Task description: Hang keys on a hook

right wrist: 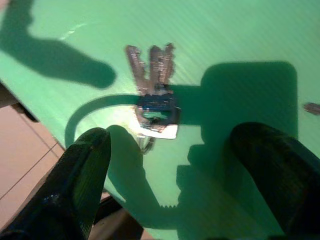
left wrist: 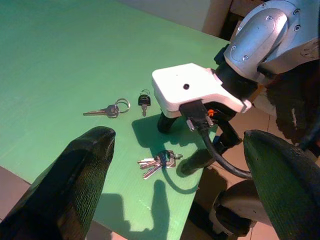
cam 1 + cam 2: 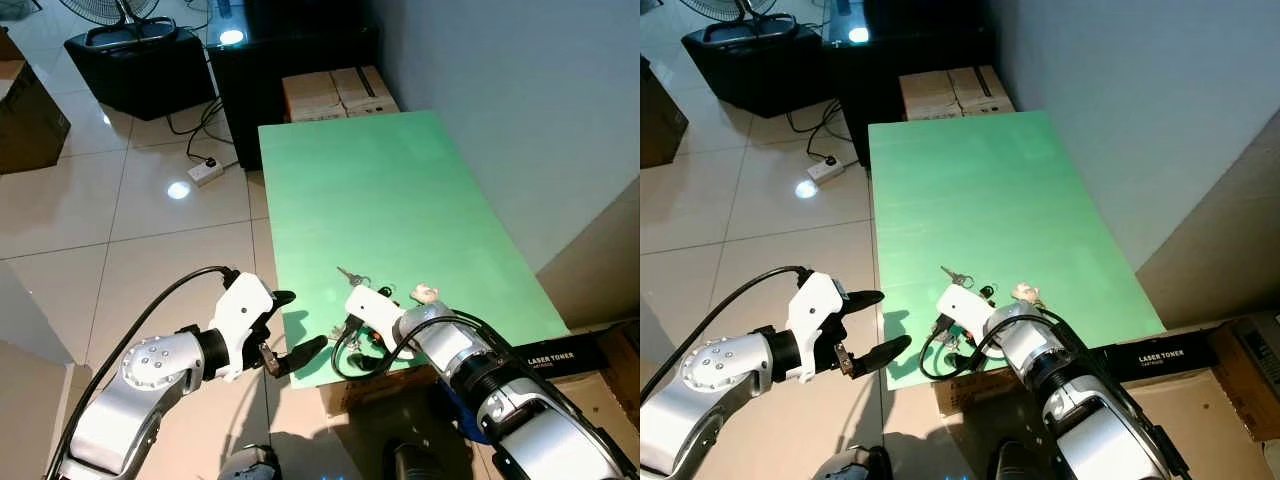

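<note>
A bunch of keys on a blue ring [image 1: 152, 95] lies near the front edge of the green table [image 3: 400, 190]. My right gripper [image 1: 175, 140] hovers just over it, open, one finger on each side. The same bunch [image 2: 159, 162] lies below the white right wrist in the left wrist view. Farther in lie a pair of silver keys on a ring [image 2: 111, 110] and a single black-headed key [image 2: 144, 101]. My left gripper [image 3: 300, 325] is open and holds nothing, off the table's front left corner.
A small pale trinket [image 3: 424, 293] lies on the table to the right of my right wrist. Cardboard boxes [image 3: 335, 92] and a black cabinet [image 3: 290, 50] stand beyond the far end. A power strip [image 3: 205, 171] lies on the tiled floor. A wall runs along the right.
</note>
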Robot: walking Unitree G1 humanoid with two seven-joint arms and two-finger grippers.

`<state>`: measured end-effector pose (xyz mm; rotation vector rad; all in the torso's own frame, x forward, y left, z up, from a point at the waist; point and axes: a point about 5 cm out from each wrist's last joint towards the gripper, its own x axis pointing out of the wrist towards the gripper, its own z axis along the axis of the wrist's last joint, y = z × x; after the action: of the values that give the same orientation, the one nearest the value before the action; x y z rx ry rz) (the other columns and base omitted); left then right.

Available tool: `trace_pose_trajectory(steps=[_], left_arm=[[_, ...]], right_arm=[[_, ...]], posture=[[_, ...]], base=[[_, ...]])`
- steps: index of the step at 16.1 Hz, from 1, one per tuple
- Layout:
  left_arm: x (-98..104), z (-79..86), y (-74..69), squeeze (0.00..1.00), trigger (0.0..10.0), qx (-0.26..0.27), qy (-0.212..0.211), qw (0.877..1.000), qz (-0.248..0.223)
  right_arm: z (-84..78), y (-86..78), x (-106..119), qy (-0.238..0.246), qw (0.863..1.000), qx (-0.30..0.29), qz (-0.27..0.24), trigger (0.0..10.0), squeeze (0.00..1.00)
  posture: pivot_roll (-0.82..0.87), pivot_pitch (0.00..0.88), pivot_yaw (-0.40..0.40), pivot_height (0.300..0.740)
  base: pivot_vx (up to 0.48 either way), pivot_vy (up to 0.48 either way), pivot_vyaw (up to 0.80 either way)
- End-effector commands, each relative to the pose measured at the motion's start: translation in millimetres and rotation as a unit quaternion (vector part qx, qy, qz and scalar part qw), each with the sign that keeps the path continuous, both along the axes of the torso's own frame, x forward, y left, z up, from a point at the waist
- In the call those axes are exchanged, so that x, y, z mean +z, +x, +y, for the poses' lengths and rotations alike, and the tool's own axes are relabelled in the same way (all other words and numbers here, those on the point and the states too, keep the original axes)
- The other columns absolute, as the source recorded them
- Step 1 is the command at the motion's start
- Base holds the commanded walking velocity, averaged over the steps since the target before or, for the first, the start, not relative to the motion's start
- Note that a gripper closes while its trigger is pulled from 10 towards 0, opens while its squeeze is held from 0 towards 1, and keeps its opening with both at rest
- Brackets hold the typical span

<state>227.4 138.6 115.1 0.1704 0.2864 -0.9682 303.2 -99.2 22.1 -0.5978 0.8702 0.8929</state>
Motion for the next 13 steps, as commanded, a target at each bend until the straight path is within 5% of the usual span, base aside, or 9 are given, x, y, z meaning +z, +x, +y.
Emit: trace_pose_trajectory(steps=[1,3,13], left_arm=[[0.6,-1.5,-2.6,0.0,10.0,-0.003,0.002,1.0,-0.003],[1.3,-2.3,-2.9,0.0,10.0,-0.003,0.002,1.0,-0.003],[2.1,-0.2,-1.1,0.0,10.0,-0.005,0.003,1.0,-0.003]], right_arm=[[0.8,3.1,2.2,0.004,1.0,-0.005,-0.008,4.4,0.0],[0.0,3.1,1.1,0.002,1.0,-0.007,-0.007,0.0,0.0],[5.0,6.2,2.7,0.014,1.0,-0.012,-0.018,0.0,0.0]], posture=[[-0.01,0.179,0.036,0.74],[-0.01,0.18,0.035,0.74],[-0.01,0.183,0.037,0.74]], base=[[0.0,0.0,0.0],[0.0,0.0,0.0],[0.0,0.0,0.0]])
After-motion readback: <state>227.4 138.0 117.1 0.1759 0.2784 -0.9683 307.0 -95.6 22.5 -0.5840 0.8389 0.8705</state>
